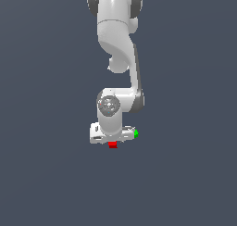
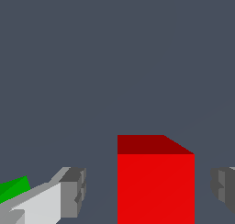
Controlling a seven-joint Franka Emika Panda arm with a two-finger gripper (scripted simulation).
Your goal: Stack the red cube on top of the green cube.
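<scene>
In the wrist view the red cube [image 2: 156,186] sits between my two grey fingertips [image 2: 73,191], with a gap on each side, so the gripper [image 2: 149,191] is open around it. A sliver of the green cube [image 2: 13,188] shows beside one finger. In the exterior view my gripper [image 1: 112,141] hangs low over the floor, the red cube [image 1: 112,145] peeks out just under the hand, and the green cube [image 1: 136,133] shows at the hand's edge on the exterior view's right, mostly hidden by the hand.
The plain dark grey-blue floor [image 1: 185,183] spreads all round. The white arm [image 1: 118,44] rises above the hand toward the top of the exterior view.
</scene>
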